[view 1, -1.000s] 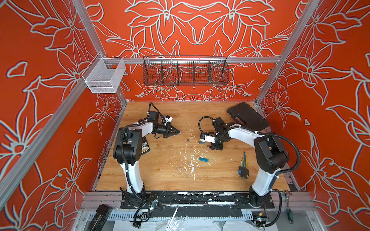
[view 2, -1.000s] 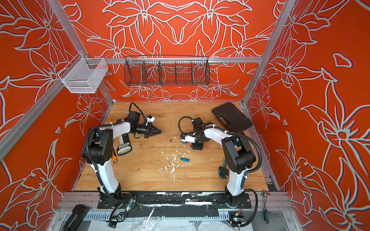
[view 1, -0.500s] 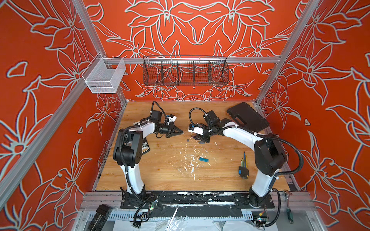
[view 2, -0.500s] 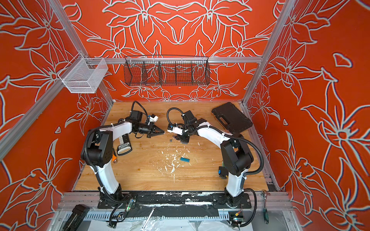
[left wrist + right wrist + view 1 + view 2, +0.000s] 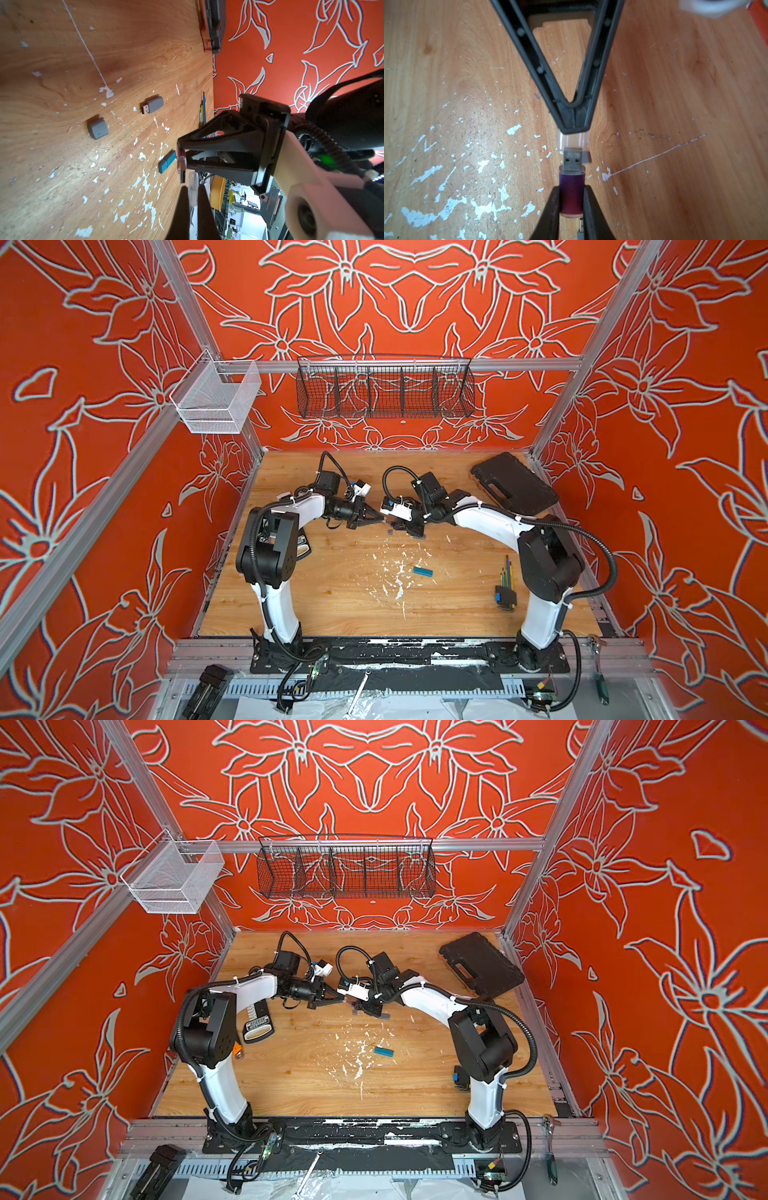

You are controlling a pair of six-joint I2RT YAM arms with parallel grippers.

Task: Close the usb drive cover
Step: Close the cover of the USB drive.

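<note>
My right gripper (image 5: 572,190) pinches the purple usb drive (image 5: 571,199) above the table (image 5: 446,62), its plug (image 5: 572,160) aimed lengthwise at the mouth of the clear cover (image 5: 571,141) pinched by my left gripper (image 5: 574,127).

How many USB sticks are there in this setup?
3. A purple stick in the right end effector; an uncapped gray stick and a capped teal stick lying apart on the table. Others may be hidden.
</note>
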